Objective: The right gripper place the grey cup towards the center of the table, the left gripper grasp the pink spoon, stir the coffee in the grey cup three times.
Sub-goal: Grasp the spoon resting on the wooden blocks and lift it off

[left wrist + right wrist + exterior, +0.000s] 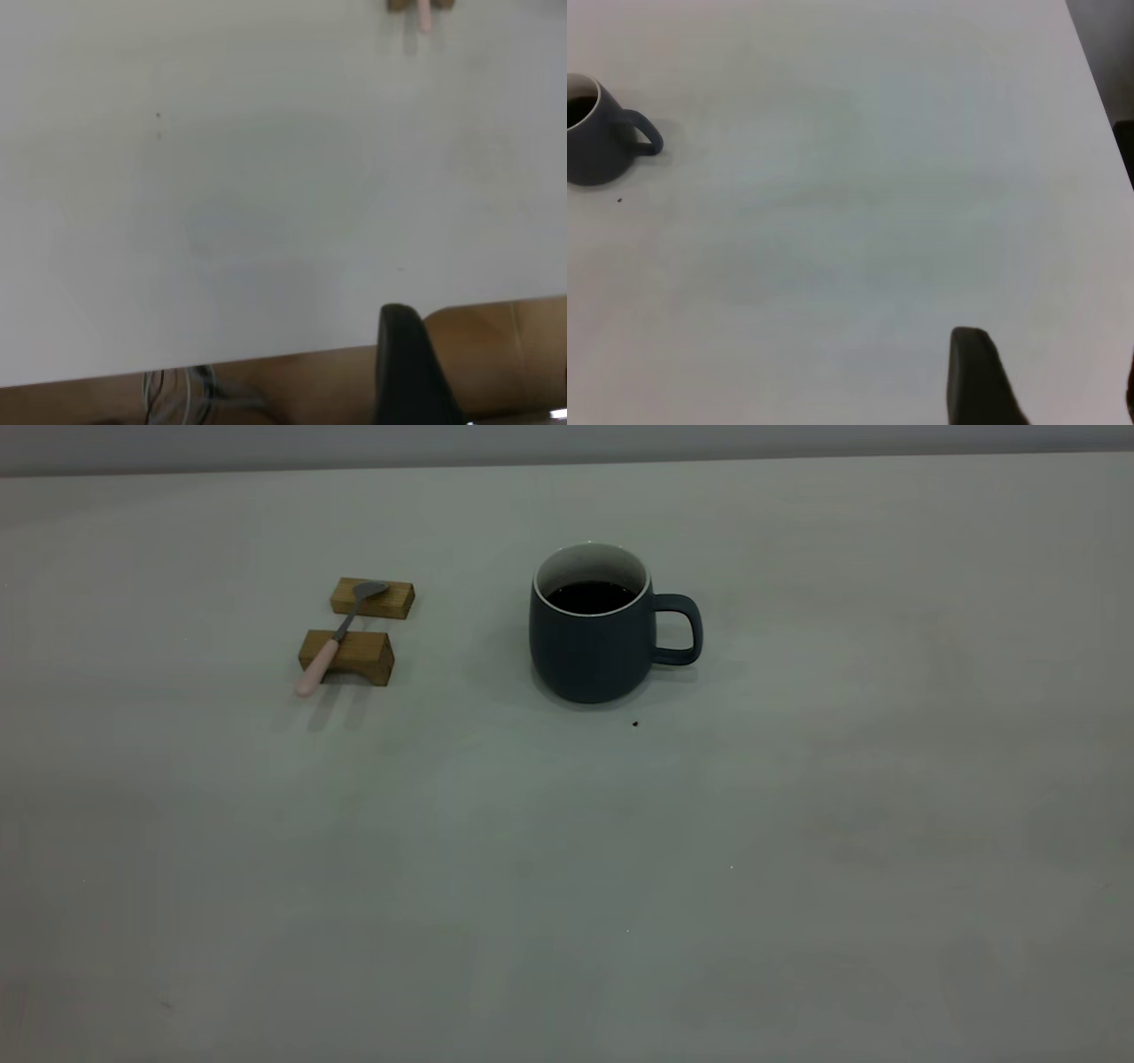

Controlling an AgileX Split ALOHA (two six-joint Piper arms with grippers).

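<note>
The grey cup (pixel 589 646) stands upright near the middle of the table (pixel 567 868), its handle pointing right, with dark coffee (pixel 591 596) inside. The pink spoon (pixel 332 646) lies across two wooden blocks to the cup's left, pink handle toward the front. Neither gripper appears in the exterior view. In the left wrist view my left gripper (pixel 487 354) hangs open over the table's edge, far from the spoon (pixel 424 16). In the right wrist view my right gripper (pixel 1050 372) is open above bare table, far from the cup (pixel 598 142).
Two brown wooden blocks (pixel 394 602) (pixel 368 657) carry the spoon. A tiny dark speck (pixel 635 724) lies just in front of the cup. The table's edge (pixel 266 359) runs under the left gripper, with brown floor and cables beyond it.
</note>
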